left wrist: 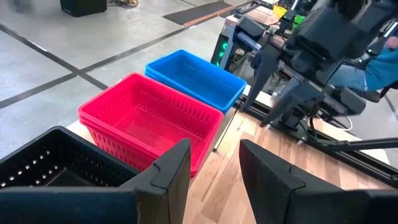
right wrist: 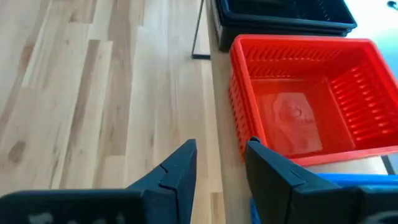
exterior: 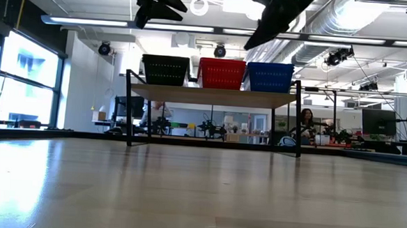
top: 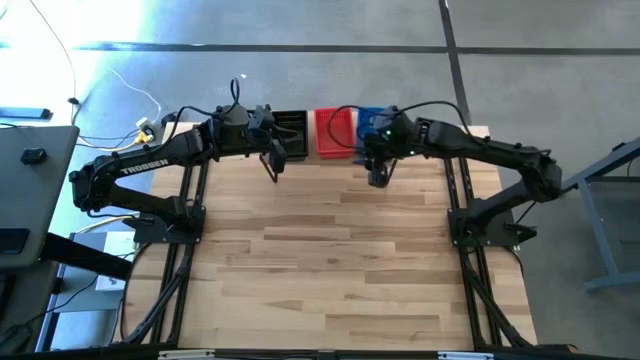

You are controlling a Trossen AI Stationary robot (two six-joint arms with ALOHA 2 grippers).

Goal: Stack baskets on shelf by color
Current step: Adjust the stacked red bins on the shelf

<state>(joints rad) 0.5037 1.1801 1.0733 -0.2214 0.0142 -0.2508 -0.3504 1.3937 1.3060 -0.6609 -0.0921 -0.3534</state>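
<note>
I see 3 piles on the shelf (exterior: 215,95), L to R: black baskets (exterior: 165,69), red baskets (exterior: 222,73), blue baskets (exterior: 270,76). No loose ones below it, so sorting looks done. Left gripper (top: 272,160) and right gripper (top: 377,175) hang just in front of the shelf, fingers apart, empty.

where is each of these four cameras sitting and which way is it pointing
High: overhead, looking down; both arms, shelf.
Low: table height, looking level; baskets atop shelf, arms above.
Left wrist: left gripper open, faces red basket.
Right wrist: right gripper open, above red basket.
Shared: red basket in all.
</note>
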